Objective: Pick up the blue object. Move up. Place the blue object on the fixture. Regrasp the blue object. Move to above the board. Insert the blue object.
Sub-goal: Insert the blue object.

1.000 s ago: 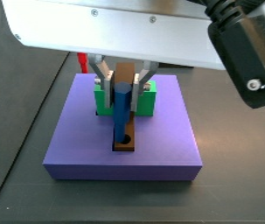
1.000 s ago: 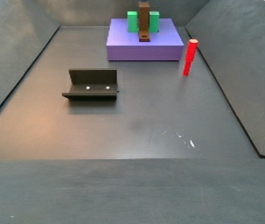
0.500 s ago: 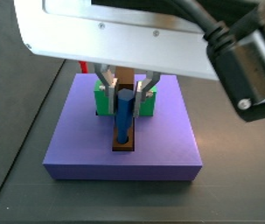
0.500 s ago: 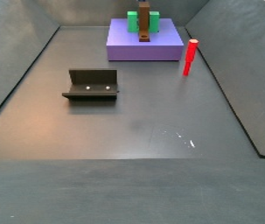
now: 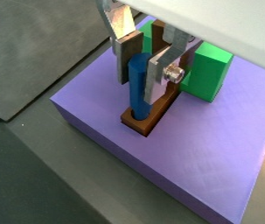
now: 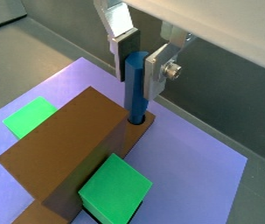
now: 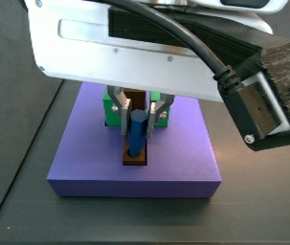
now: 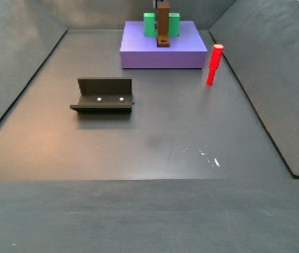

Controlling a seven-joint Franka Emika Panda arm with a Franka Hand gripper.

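The blue object [image 5: 137, 86] stands upright with its lower end in the round hole of the brown strip [image 5: 146, 121] on the lavender board [image 5: 205, 162]. My gripper [image 5: 141, 90] is shut on the peg's upper part, one silver finger on each side. The peg [image 6: 135, 87] and the gripper [image 6: 138, 87] look the same in both wrist views. In a side view the gripper [image 7: 136, 117] hangs over the board [image 7: 134, 172] with the peg [image 7: 134, 137] between its fingers. The fixture [image 8: 105, 95] stands bare on the floor, a short way from the board [image 8: 163, 56].
A green block [image 5: 207, 72] straddles the brown strip just behind the peg and also shows as the green block [image 7: 164, 115] in a side view. A red peg [image 8: 215, 64] stands upright on the floor beside the board. Dark walls ring the floor.
My gripper has come down with the blue object. Its lower end has gone from above the brown strip into the hole.
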